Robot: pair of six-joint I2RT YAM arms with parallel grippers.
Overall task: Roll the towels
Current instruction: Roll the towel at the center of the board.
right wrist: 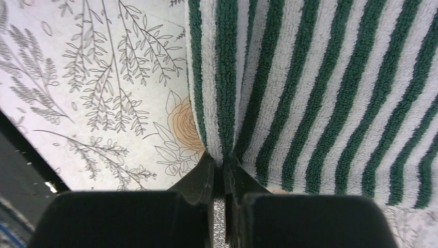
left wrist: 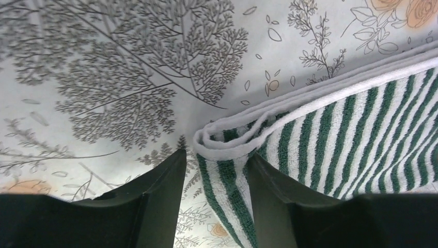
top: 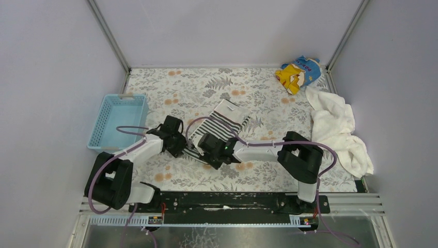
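**Pinching the striped towel at its near edge**

The right gripper (right wrist: 219,161) has its jaws closed almost tip to tip on a raised fold of the striped towel (right wrist: 310,93). The rest of that towel spreads flat ahead of the jaws and to their right. The left gripper (left wrist: 216,160) stands partly open astride the towel's doubled-over corner. A striped strip runs between its jaws, unclamped, with the floral table covering (left wrist: 103,77) ahead and to their left. The white towel (top: 335,124) lies crumpled well apart from both pairs of jaws, far off to the right.
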